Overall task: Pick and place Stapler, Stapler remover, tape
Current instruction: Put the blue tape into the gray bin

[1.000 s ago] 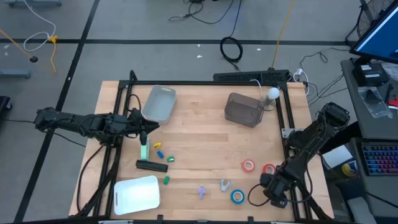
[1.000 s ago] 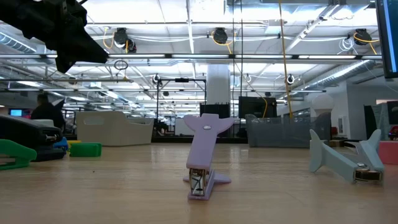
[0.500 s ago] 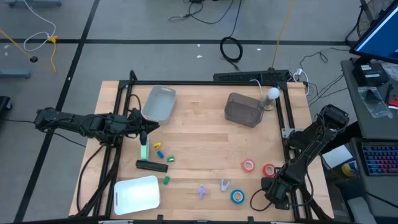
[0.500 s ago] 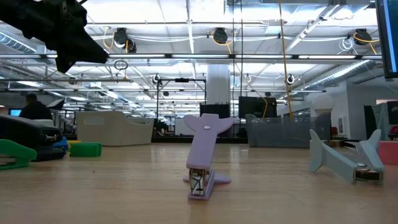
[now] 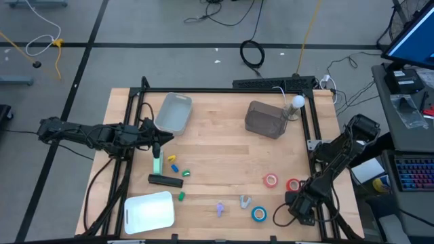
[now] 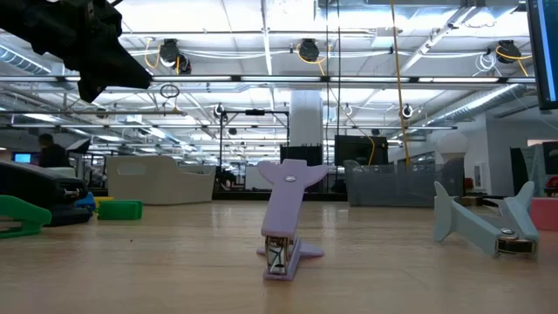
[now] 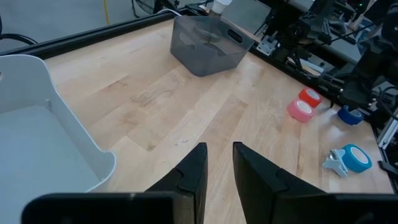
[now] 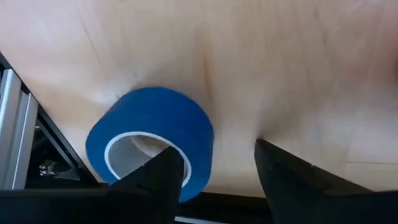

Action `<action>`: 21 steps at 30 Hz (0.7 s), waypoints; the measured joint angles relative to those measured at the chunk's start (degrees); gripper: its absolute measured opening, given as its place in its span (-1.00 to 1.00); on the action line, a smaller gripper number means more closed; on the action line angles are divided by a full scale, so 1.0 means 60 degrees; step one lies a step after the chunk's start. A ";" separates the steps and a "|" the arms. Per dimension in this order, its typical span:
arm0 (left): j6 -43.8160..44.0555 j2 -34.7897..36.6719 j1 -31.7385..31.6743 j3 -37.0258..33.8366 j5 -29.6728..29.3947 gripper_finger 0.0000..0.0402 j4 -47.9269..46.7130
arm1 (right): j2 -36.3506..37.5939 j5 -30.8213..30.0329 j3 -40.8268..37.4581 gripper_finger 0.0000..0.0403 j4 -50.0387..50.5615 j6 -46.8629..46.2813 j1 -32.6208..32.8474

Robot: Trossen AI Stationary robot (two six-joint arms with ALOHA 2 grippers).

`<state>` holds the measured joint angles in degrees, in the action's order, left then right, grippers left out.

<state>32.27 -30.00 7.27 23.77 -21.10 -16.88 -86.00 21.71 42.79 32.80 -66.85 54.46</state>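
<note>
Four tape rolls (image 5: 270, 179): two red, two blue.
Right gripper (image 8: 217, 155) spread astride a blue roll (image 8: 155, 124) at the table (image 5: 217, 149) edge; left gripper (image 7: 217, 152) narrowly apart, empty.

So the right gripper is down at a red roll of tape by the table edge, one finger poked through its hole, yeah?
Not quite: the roll of tape is blue, not red, as the right wrist view shows. The rest holds: the right gripper is down at it by the table edge, one finger in its hole.
</note>
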 joint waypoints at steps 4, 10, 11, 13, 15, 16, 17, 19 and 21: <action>0.0010 0.0000 -0.0003 0.0000 0.0000 -0.61 0.0000 | 0.0000 -0.0013 -0.0030 -0.30 0.0001 0.0006 0.0000; 0.0033 0.0000 0.0000 0.0000 -0.0001 -0.61 0.0002 | 0.0065 0.0033 -0.0056 -0.63 -0.0076 0.0010 0.0000; 0.0033 0.0004 0.0000 0.0000 -0.0003 -0.61 0.0000 | 0.0066 0.0118 -0.0059 -0.68 -0.0092 0.0010 0.0000; 0.0033 0.0003 0.0000 0.0000 0.0000 -0.61 0.0000 | 0.0066 0.0418 -0.0059 -0.79 -0.0149 0.0011 0.0000; 0.0030 0.0001 -0.0001 0.0000 -0.0001 -0.61 0.0004 | 0.0066 0.0654 -0.0059 -0.84 -0.0145 0.0020 0.0001; 0.0016 0.0000 -0.0002 0.0000 -0.0002 -0.61 0.0000 | 0.0066 0.0687 -0.0059 -0.84 -0.0190 0.0022 0.0004; -0.0024 0.0002 -0.0002 0.0000 -0.0002 -0.61 0.0006 | 0.0066 0.0723 -0.0059 -0.84 -0.0274 0.0022 0.0004; -0.0039 0.0002 0.0000 0.0000 -0.0004 -0.61 0.0013 | 0.0066 0.0890 -0.0059 -0.84 -0.0414 0.0011 0.0000; -0.0040 0.0000 -0.0003 0.0000 -0.0003 -0.61 0.0015 | 0.0069 0.0929 -0.0059 -0.84 -0.0573 -0.0116 0.0001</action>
<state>32.03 -30.00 7.25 23.77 -21.12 -16.80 -85.58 27.29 42.44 29.36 -67.54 54.46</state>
